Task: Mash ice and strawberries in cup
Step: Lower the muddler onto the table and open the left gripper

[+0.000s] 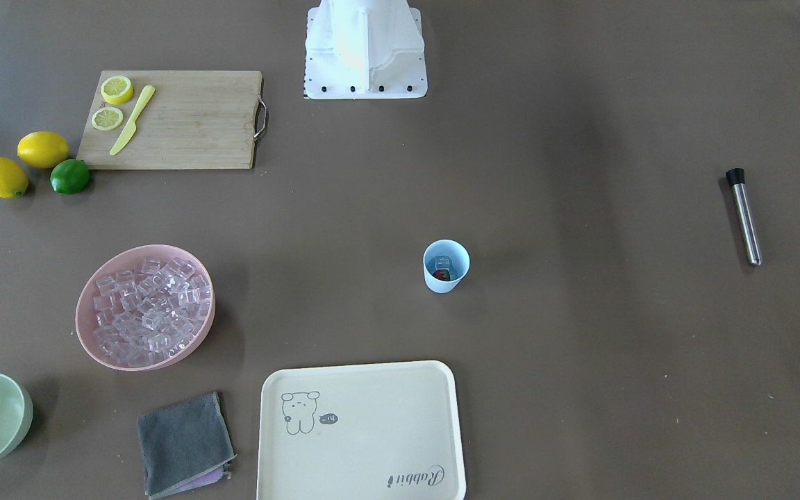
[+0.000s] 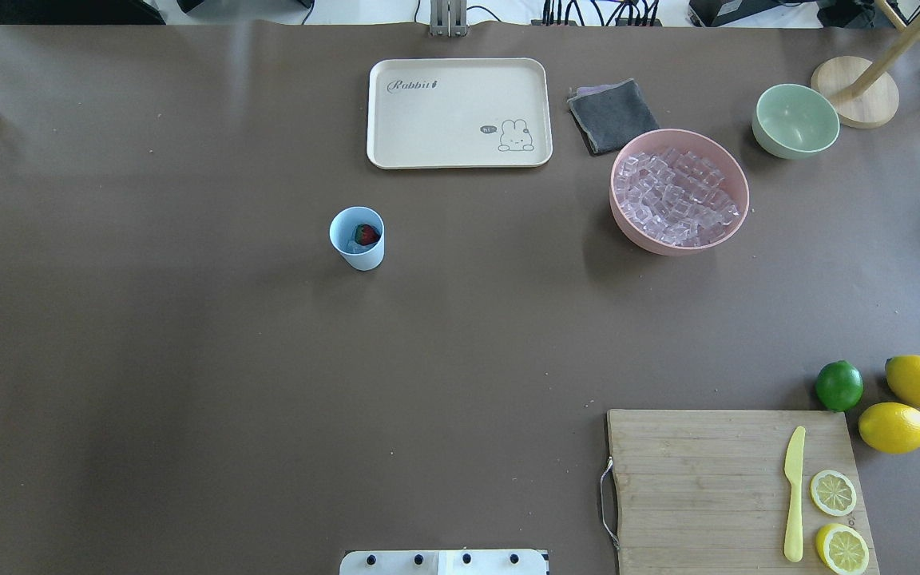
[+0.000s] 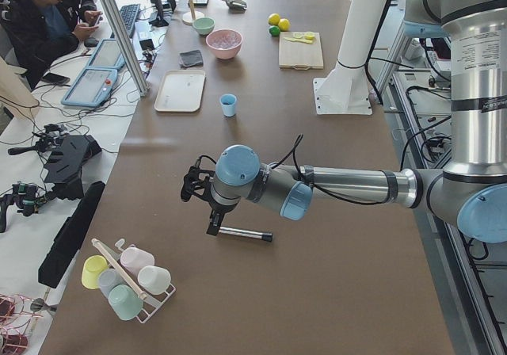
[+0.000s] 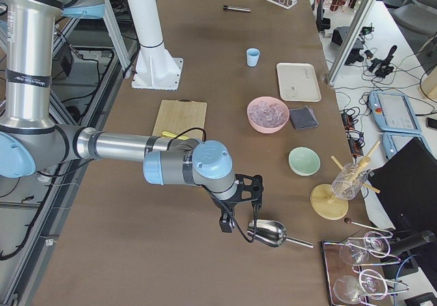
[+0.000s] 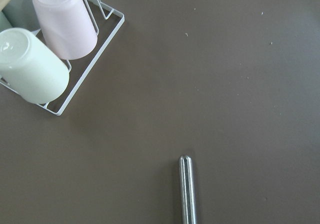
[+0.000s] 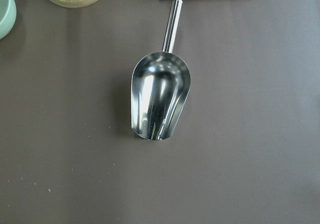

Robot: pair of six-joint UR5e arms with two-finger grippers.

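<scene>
I see the cup [image 1: 446,266] upright on the counter [image 1: 580,333] holding strawberry [image 2: 366,235] and ice [image 1: 442,262]; left claw [image 3: 203,209] hangs by a steel rod [image 3: 245,234], right claw [image 4: 239,207] by a scoop [image 4: 270,233], and both are wide open.

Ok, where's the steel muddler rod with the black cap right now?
The steel muddler rod lies flat on the brown table at the front-facing view's far right, the robot's left side, far from the small light blue plastic cup.
</scene>
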